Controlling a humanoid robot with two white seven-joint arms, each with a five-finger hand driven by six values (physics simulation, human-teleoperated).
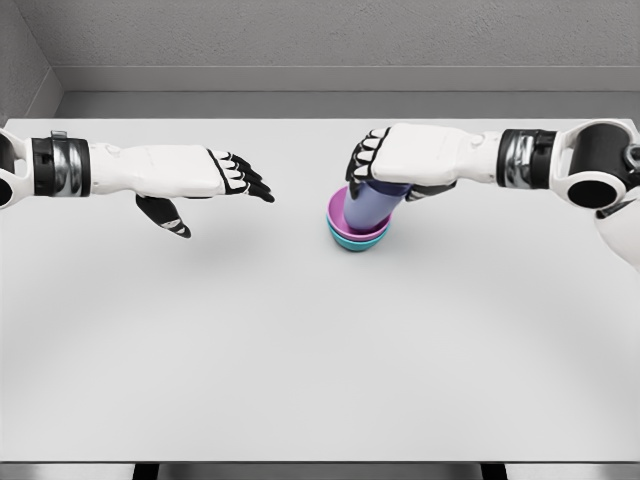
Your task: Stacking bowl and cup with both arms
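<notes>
My right hand (385, 165) reaches in from the right, fingers wrapped around a blue-purple cup (373, 207) that tilts toward the right. The cup's lower end sits inside a purple bowl (342, 214), which is nested in a teal bowl (352, 243). This stack stands on the white table (300, 370), a little right of the middle and toward the far side. My left hand (215, 178) hovers well to the left of the stack, fingers spread and loose, holding nothing.

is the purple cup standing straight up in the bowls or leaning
Leaning. The purple-blue cup tilts toward the right hand gripping it, its base inside the pink bowl.
</notes>
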